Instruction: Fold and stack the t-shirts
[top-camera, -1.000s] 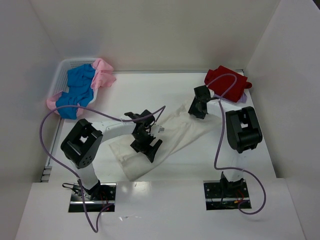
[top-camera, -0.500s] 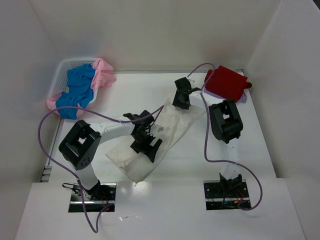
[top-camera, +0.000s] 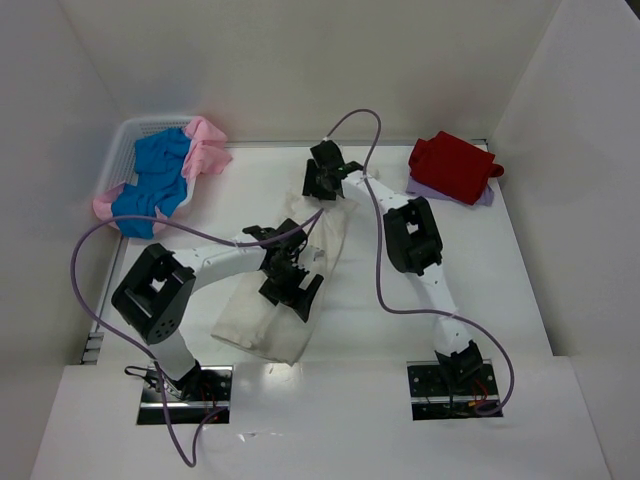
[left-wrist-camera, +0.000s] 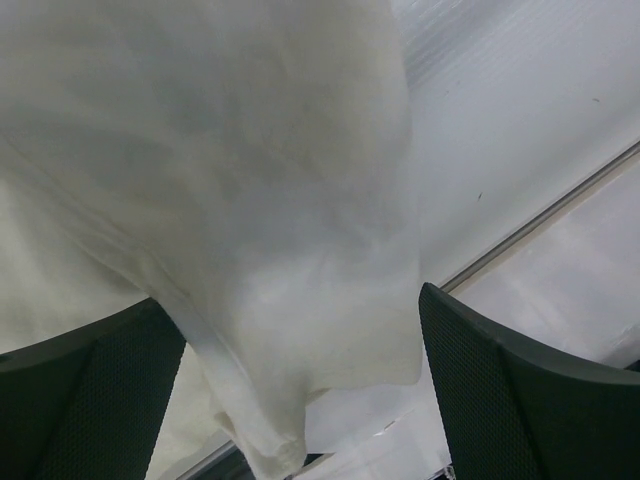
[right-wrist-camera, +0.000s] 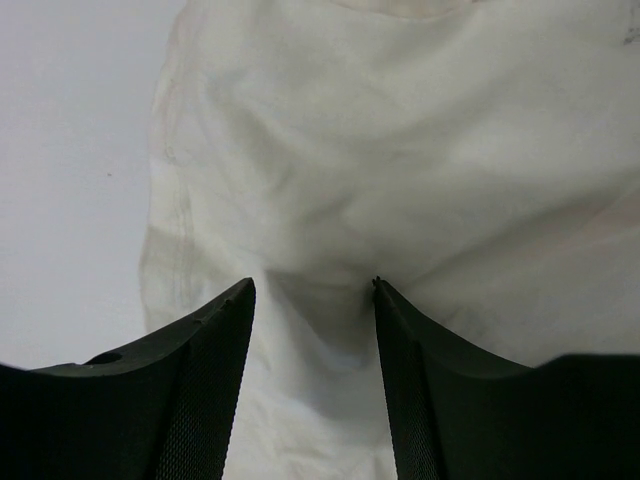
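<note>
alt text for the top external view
A cream-white t-shirt lies mid-table, left gripper above its middle, right gripper at its far end. Far right, a red t-shirt; far left, blue and pink t-shirts in a basket.

Table (top-camera: 500, 300) layout: one basket, three lots of t-shirts, two grippers.
Basket (top-camera: 122, 140) in the far left corner, holding the heaped t-shirts (top-camera: 158, 182), which spill over its rim. Single t-shirt (top-camera: 260, 320) lying mid-table, running from near left to centre rear. Left gripper (top-camera: 292, 290) over its middle, right gripper (top-camera: 325, 181) at its far end, with cloth between each pair of fingers. At far right, top t-shirt (top-camera: 452, 165) lying on bottom t-shirt (top-camera: 486, 197), well apart from the single t-shirt.
</note>
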